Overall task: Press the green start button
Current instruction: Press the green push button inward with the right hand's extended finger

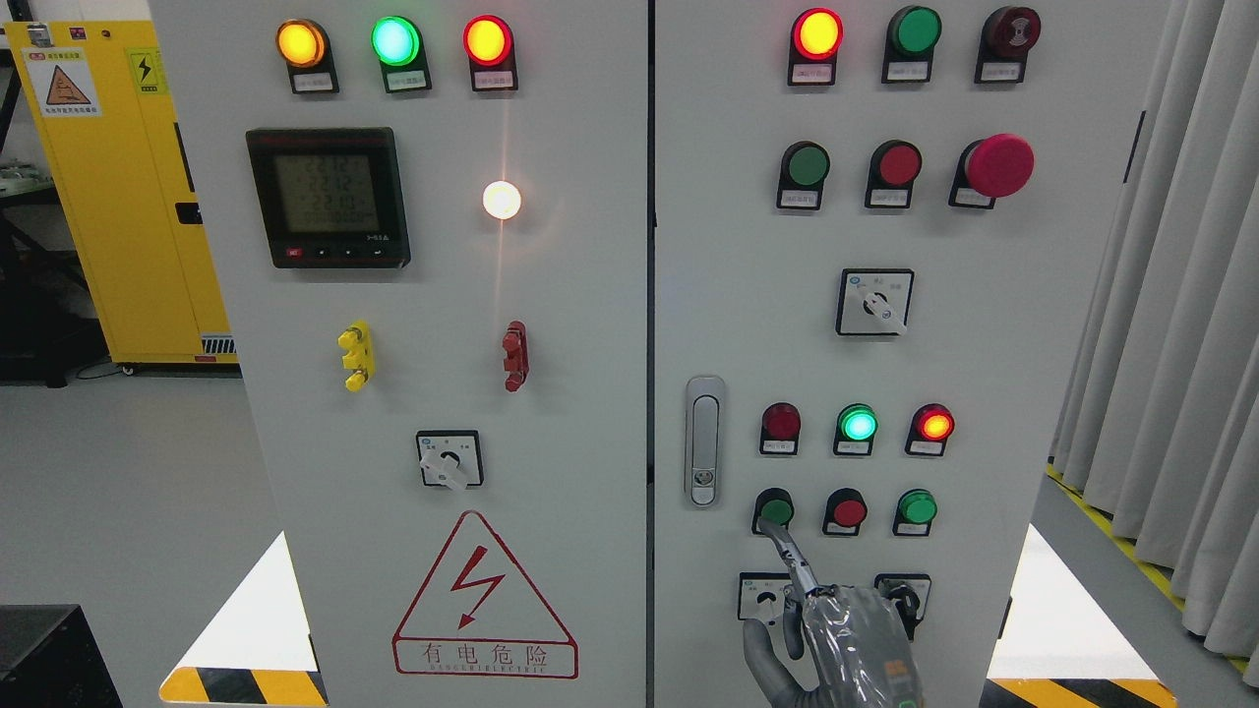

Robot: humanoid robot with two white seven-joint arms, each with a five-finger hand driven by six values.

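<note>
- Right robot hand (pixel 831 639) curled, index finger (pixel 787 553) extended, gripping nothing
- Green button (pixel 775 510) lies at eleven o'clock from it, on the cabinet's right door (pixel 984 324)
- Fingertip seems to touch its lower edge

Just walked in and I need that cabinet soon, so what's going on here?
A robot hand in a grey glove reaches up to the right door of the white electrical cabinet. Its extended index finger has its tip at the lower-left round green push button. Whether the button is fully pressed cannot be told.
</note>
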